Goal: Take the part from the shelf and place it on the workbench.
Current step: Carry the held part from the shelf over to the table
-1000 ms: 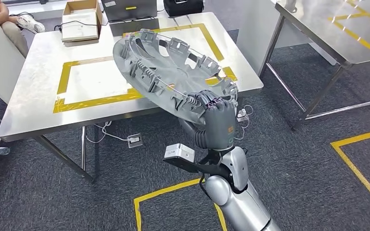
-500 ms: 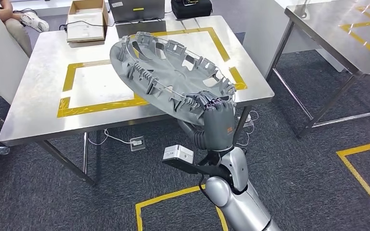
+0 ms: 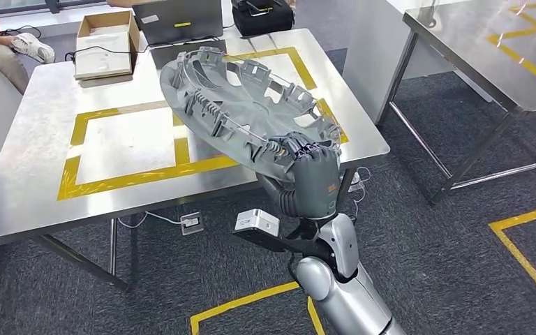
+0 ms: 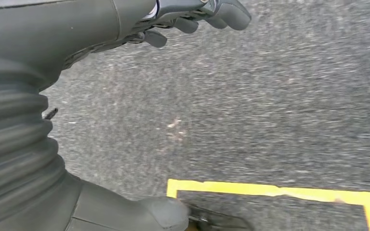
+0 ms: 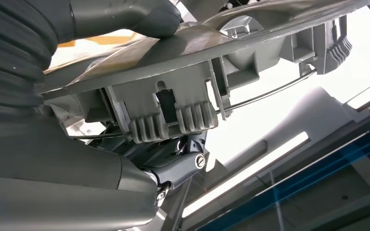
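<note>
The part is a large grey wheel cover (image 3: 244, 105), ribbed side up and tilted. My right hand (image 3: 313, 178) grips its near rim and holds it in the air above the front right corner of the steel workbench (image 3: 35, 188), which carries a yellow taped rectangle. In the right wrist view the thumb (image 5: 149, 19) presses one face of the wheel cover (image 5: 183, 48) while the fingers (image 5: 173, 163) hook under its clips. My left hand (image 4: 77, 29) hangs over grey carpet with its fingers (image 4: 212, 12) apart, holding nothing.
At the workbench's far edge are a cardboard box (image 3: 105, 43), a dark laptop-like case (image 3: 178, 21) and a black bag (image 3: 262, 14). A person's shoe (image 3: 31, 45) is at the far left. A second steel table (image 3: 488, 42) stands to the right. Yellow tape (image 3: 530, 244) marks the floor.
The whole picture has shifted, so the camera moved: the workbench now lies further left and lower in view. The wheel cover stays in my right hand, held the same way.
</note>
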Available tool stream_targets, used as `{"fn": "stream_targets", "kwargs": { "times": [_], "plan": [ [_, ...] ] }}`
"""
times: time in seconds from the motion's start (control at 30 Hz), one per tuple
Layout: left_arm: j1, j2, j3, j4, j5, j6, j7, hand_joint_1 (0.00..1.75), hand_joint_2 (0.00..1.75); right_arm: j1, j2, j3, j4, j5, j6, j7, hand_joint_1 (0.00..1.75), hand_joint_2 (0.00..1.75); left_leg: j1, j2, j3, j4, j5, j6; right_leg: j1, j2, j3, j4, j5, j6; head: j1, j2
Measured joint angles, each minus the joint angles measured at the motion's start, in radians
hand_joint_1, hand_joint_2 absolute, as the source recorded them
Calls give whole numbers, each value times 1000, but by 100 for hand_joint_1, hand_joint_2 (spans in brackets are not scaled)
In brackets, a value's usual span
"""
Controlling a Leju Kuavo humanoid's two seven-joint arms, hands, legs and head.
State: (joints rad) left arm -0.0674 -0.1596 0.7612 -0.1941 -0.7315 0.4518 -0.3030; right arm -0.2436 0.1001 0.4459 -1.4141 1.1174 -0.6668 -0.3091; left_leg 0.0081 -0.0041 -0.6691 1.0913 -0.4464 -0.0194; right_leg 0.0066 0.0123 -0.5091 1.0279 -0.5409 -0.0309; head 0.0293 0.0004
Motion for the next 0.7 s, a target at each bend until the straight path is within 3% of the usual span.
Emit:
{"fn": "stream_targets", "kwargs": {
  "times": [0.03,0.17,0.23,0.3,0.33,0.37,0.4,0.47,0.53,0.6,0.7],
  "plan": [
    [1,0,0,0,0,0,0,0,175,-1,0,0,1,-1,0,-1,175,175,-3,0,6,-28,18,4,1,1,5,0,-10,6,-1,0],
    [0,-1,1,0,2,0,-4,0,175,-4,-2,0,4,-6,2,-5,175,175,0,-1,34,-48,6,26,0,0,6,30,-18,29,-1,0],
    [-3,-3,1,0,0,0,-8,0,175,-13,-3,0,10,-8,4,-18,175,175,2,-2,51,-52,-3,34,-5,-3,-56,126,-31,41,1,0],
    [-6,-6,1,0,-6,-4,-13,0,175,-30,-4,1,26,-13,13,-33,175,175,3,-3,65,-52,-16,38,-10,-5,-148,241,-76,54,3,0],
    [-6,-8,1,0,-10,-6,-15,0,175,-42,-4,2,36,-20,26,-38,175,175,3,-4,73,-52,-25,37,-12,-6,-183,270,-96,58,3,0],
    [-6,-9,1,0,-16,-8,-16,0,175,-56,-4,3,50,-30,44,-42,175,175,3,-5,84,-52,-34,35,-14,-6,-203,270,-97,60,4,0],
    [-7,-11,0,0,-22,-9,-17,0,175,-73,-4,5,64,-40,65,-46,175,175,4,-6,96,-52,-43,33,-15,-7,-207,236,-72,60,4,0],
    [-11,-15,-1,0,-36,-11,-17,0,175,-113,-1,14,103,-49,99,-57,175,175,5,-7,121,-51,-62,25,-16,-8,-187,112,39,55,4,0],
    [-20,-17,-3,0,-51,-9,-13,0,175,-152,7,28,146,-36,113,-66,175,175,4,-9,131,-51,-76,15,-11,-10,-170,27,115,43,4,0],
    [-27,-19,-8,-1,-70,4,-5,0,175,-196,24,46,194,-1,112,-60,175,175,2,-9,128,-52,-81,7,-7,-9,-167,13,127,30,3,0],
    [-37,-22,-22,-2,-106,64,8,0,175,-277,58,74,287,79,105,-7,175,175,2,-5,135,-59,-79,11,-6,-6,-164,10,132,21,1,0]
  ]
}}
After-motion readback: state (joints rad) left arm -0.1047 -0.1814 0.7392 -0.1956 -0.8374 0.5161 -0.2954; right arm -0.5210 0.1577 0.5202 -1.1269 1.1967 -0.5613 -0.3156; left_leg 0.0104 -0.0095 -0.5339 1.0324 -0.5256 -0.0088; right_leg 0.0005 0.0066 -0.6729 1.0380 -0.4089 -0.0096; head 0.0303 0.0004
